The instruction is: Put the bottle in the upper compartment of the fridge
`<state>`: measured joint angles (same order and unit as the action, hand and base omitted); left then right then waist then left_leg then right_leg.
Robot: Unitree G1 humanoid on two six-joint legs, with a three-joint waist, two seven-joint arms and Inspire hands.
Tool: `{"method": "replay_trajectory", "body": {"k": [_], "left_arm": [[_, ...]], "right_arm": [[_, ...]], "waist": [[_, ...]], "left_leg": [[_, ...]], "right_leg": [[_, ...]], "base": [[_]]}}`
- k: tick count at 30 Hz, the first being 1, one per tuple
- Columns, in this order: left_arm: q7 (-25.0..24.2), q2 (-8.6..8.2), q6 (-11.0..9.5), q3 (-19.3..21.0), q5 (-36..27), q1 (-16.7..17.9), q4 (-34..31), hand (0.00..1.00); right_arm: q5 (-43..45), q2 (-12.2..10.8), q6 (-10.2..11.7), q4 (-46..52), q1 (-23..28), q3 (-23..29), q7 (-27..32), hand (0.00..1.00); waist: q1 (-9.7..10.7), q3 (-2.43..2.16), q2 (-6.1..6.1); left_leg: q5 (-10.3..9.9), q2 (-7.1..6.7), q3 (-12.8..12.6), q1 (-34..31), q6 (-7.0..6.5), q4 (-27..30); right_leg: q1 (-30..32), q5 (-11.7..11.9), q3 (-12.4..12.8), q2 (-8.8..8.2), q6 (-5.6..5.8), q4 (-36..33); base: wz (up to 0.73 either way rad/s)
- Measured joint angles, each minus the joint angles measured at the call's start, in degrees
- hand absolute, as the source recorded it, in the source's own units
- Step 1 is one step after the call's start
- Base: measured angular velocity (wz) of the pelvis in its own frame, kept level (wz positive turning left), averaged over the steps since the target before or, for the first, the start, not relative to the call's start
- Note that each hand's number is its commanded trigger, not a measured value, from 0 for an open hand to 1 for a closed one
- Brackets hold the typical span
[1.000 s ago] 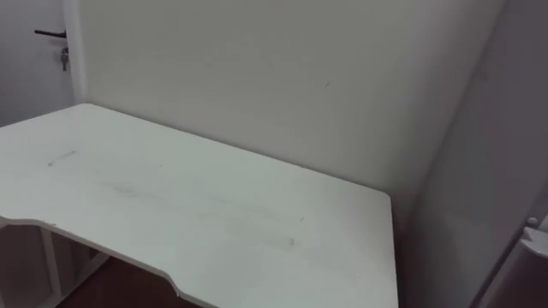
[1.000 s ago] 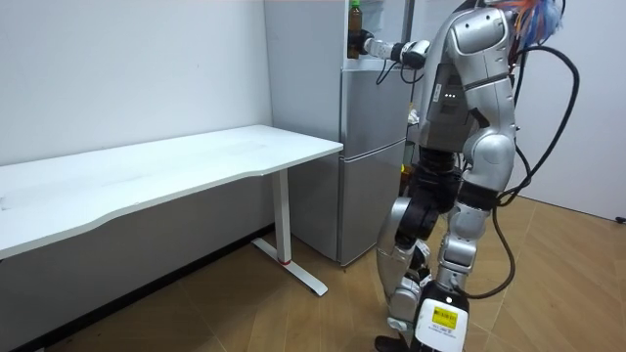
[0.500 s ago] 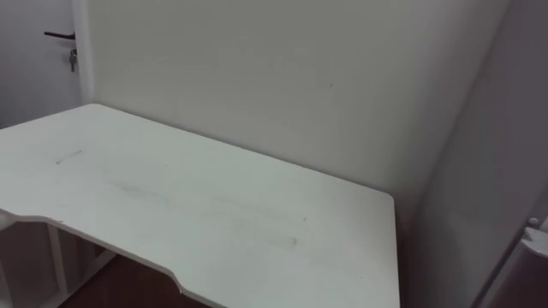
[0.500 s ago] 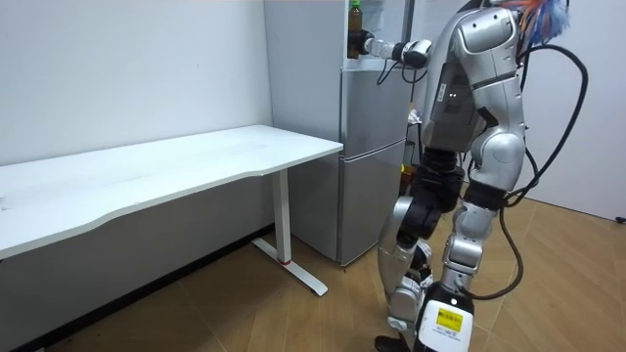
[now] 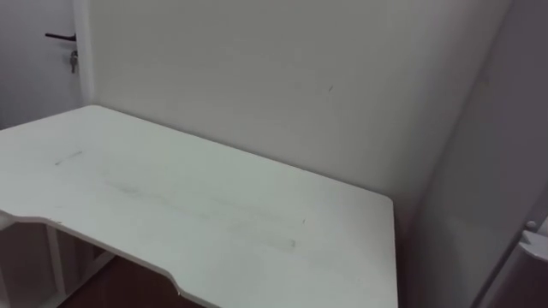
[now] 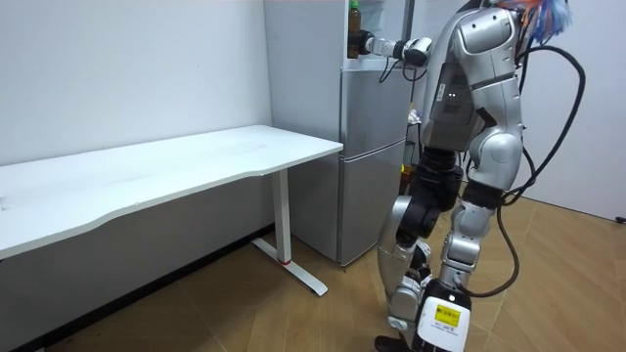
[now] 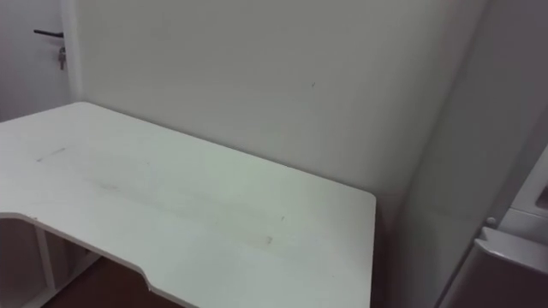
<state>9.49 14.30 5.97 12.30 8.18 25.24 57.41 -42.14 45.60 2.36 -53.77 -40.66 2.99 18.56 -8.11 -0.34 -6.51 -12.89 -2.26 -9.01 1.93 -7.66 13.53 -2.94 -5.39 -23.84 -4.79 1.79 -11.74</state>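
Room view: robot stands close before the fridge (image 6: 372, 147), past the worktop's (image 6: 196, 161) end. The bottle (image 6: 354, 18) is cut off by the picture's top edge. What shows of it is upright, dark low down, green and yellow above. It is at the room view's left edge of the fridge's open upper compartment; whether it rests on a shelf cannot be told.

Right arm raised to shoulder height and stretched straight out to it. Right robot hand (image 6: 369, 44) opening at the bottle's lower part, fingers small and hard to make out. Left robot hand (image 6: 412, 117) low before the torso, too small to tell its state.

Eye views: white worktop, pale wall behind it, grey fridge side along the right edge, door handle (image 5: 58, 37) top left.
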Motion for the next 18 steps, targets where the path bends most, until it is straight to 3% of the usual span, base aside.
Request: {"method": "replay_trajectory", "body": {"k": [8,18], "left_arm": [[0.0,-0.14,0.1,2.2,-0.2,0.0,1.8,0.0],[0.1,-0.06,0.0,3.3,-1.6,-0.3,1.8,0.0]], "right_arm": [[0.0,0.2,-2.0,-0.1,0.0,0.0,-0.5,0.0],[-0.2,0.4,-2.4,0.0,0.0,0.5,-1.8,0.0]], "waist": [[0.2,0.02,-1.03],[0.3,-0.06,-0.75]], "left_leg": [[0.0,-0.1,0.0,0.2,0.08,-0.3],[0.1,-0.11,-0.1,0.2,0.06,-0.3]], "right_leg": [[0.0,-0.3,0.2,-0.03,-0.03,-0.1],[0.0,-0.3,0.6,0.01,-0.03,0.0]], "base": [[0.0],[0.0]]}}
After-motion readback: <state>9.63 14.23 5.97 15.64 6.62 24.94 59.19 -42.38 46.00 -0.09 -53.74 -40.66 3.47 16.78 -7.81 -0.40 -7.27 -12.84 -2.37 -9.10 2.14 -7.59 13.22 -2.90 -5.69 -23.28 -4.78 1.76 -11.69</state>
